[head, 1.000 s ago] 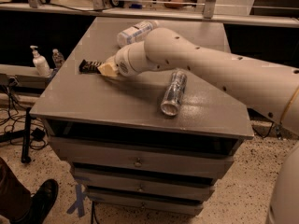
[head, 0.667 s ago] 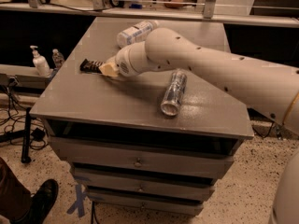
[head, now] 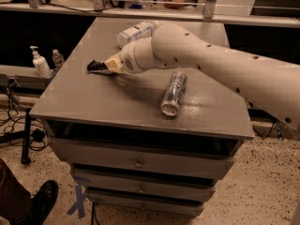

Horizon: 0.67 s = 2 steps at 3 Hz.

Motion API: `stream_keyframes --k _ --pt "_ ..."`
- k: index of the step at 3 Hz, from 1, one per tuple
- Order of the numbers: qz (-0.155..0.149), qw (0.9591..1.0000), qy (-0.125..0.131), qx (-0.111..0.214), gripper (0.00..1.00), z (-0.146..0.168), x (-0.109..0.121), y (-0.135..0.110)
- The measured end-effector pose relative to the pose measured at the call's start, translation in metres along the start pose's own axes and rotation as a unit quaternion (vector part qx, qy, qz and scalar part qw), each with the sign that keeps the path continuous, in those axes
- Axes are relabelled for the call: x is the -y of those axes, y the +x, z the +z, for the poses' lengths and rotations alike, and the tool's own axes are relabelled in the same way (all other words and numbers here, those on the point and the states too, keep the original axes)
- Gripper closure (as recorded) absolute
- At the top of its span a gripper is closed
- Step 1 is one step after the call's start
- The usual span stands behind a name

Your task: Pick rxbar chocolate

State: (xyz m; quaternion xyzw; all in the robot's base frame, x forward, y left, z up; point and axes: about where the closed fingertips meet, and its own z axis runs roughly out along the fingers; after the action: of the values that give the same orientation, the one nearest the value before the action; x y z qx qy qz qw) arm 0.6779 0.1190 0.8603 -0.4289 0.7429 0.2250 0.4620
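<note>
Black-wrapped rxbar chocolate (head: 95,66) lies left on the counter (head: 93,108), at the tip of the gripper (head: 104,67); its hold cannot be told. A shallow pinch could skid the thin bar off the edge.

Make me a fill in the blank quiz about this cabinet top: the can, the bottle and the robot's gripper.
The silver can lies on its ____.
The white bottle near the back edge carries a ____ label.
The gripper is at the picture's ____ side of the cabinet top, apart from the can.
Missing words: side; blue; left.
</note>
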Motion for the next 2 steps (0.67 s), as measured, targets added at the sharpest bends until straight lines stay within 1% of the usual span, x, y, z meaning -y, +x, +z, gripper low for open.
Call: stream_keyframes --k 1,2 --pt "-0.014 0.9997 0.006 0.02 1.0 -0.022 -0.002 -0.024" --pt "-0.023 0.998 0.006 0.058 1.0 -0.052 -0.003 -0.053"
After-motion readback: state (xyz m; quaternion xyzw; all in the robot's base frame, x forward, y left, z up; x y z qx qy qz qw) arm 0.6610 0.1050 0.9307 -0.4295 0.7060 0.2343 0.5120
